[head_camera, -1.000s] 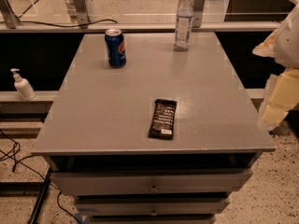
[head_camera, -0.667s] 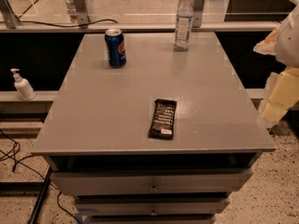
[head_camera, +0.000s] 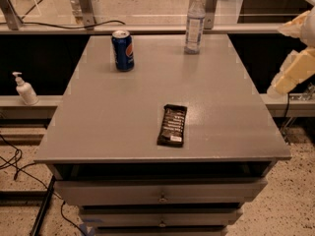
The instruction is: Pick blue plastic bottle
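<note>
Tool (head_camera: 291, 75) hangs off the tabletop's (head_camera: 123, 117) 3 o'clock edge, well apart from everything on it; it is fully open. The blue plastic bottle (head_camera: 195, 23) stands upright at 1 o'clock near the far edge, white cap on, its fill level unclear. A Pepsi can (head_camera: 122, 50) stands upright at 11 o'clock. A dark snack bar (head_camera: 172, 125) lies flat toward 5 o'clock. A white pump dispenser (head_camera: 24, 89) sits on the ledge at 9 o'clock. Since a second ago the tool sits nearer the far edge; bottle, can and bar are unmoved.
</note>
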`<state>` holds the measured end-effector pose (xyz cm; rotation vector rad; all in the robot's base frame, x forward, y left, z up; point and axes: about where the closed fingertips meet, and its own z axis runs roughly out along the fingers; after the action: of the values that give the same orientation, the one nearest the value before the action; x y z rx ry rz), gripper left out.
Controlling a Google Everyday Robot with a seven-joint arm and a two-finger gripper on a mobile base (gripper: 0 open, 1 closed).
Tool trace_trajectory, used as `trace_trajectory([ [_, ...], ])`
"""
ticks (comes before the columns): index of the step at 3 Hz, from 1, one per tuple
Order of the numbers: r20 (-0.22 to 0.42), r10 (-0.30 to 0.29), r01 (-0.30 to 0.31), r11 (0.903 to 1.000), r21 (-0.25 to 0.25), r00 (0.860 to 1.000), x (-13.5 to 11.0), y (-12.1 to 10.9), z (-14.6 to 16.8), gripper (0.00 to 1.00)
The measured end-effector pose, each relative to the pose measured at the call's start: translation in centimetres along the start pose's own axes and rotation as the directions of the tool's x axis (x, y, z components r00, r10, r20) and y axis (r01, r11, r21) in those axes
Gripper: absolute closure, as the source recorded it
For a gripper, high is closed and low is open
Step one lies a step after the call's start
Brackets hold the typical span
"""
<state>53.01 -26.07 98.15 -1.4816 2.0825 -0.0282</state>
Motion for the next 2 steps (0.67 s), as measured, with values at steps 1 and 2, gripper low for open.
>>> trace_trajectory([
  [1,0.141,0.079,-0.086,0.9954,0.044,0.987,1.1,-5.2,2.5,0.0],
  [2,0.267,0.151,-0.168,0.9847,0.045,0.952,1.4,-9.0,6.0,0.0],
])
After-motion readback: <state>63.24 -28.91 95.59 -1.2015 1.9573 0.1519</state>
